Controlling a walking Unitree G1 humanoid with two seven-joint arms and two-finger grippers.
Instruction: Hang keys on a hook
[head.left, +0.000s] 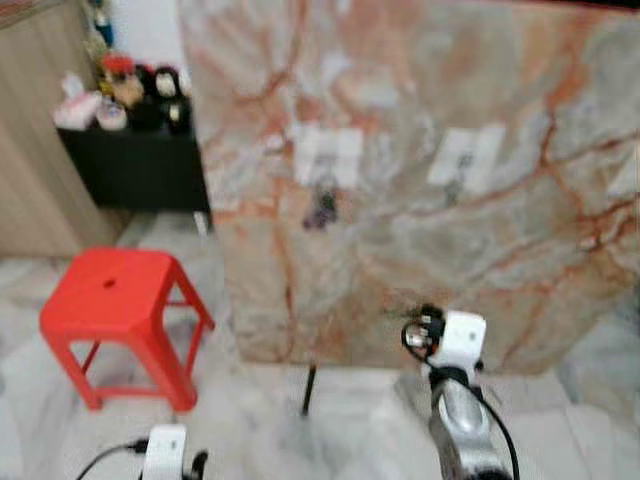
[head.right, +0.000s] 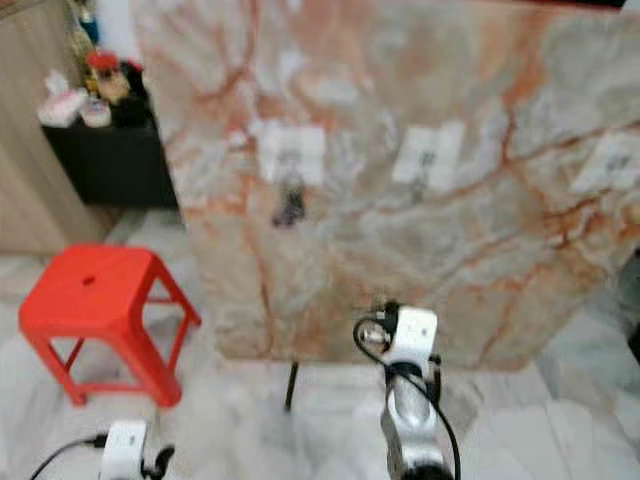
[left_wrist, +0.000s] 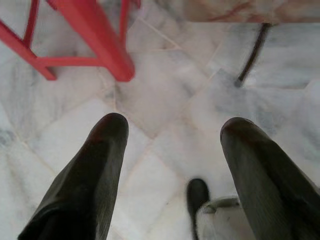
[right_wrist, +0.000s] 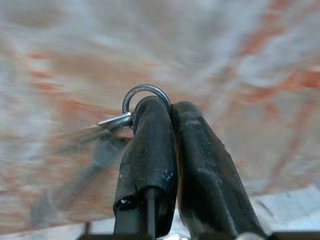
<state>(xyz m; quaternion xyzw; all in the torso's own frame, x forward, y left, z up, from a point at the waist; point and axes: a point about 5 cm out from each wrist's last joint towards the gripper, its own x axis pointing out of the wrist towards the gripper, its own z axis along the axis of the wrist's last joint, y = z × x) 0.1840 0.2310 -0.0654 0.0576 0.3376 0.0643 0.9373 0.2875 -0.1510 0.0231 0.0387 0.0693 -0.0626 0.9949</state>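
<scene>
R gripper (right_wrist: 170, 107) jaws clenched on thin silver key ring (right_wrist: 145, 92), keys dangling blurred, raised toward pink-veined marble panel (head.left: 420, 180) w/ white square hook plate (head.left: 468, 158). L gripper (left_wrist: 172, 132) jaws released, idle over floor by red plastic stool (head.left: 115, 300).

Marble panel (head.left: 420, 190) stands upright ahead, blocks all passage forward. Three white hook plates on its face: left one (head.left: 328, 156) already has something dark hanging, middle one (head.left: 467, 157) looks free, third (head.right: 610, 162) at far right edge. Red stool (head.left: 118, 300) on floor to the left. Black cabinet (head.left: 140, 165) behind it. Open floor (left_wrist: 165, 130) below left gripper (left_wrist: 172, 130).
</scene>
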